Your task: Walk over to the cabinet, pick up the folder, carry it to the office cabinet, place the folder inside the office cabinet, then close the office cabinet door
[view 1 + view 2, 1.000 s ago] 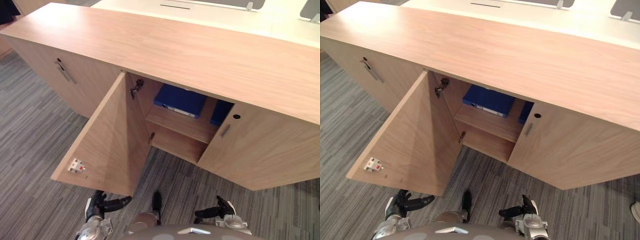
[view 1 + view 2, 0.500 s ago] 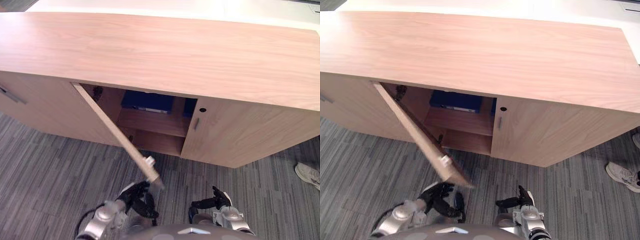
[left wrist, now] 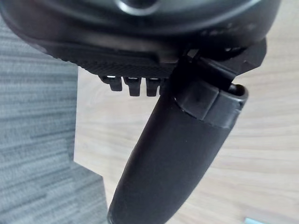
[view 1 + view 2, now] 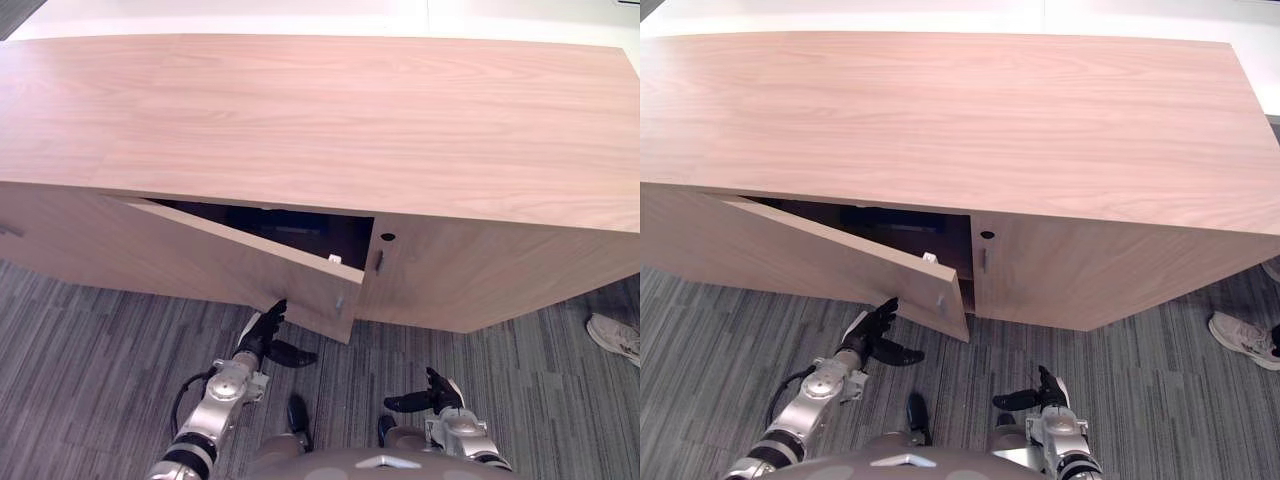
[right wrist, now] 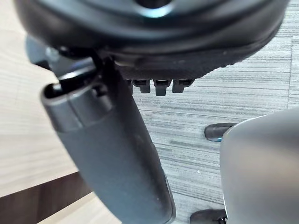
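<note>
Cab. door (image 4: 210, 262) nearly shut — slim gap inside, floor (image 4: 90, 390) free in front

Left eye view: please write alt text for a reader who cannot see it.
The robot's left hand, fingers straight, rests against the lower edge of the office cabinet door, which stands slightly ajar. The right hand hangs idle above the carpet.

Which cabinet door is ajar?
The door at the left hand: it angles out, leaving a dark gap behind it. The door to its right sits flush.
</note>
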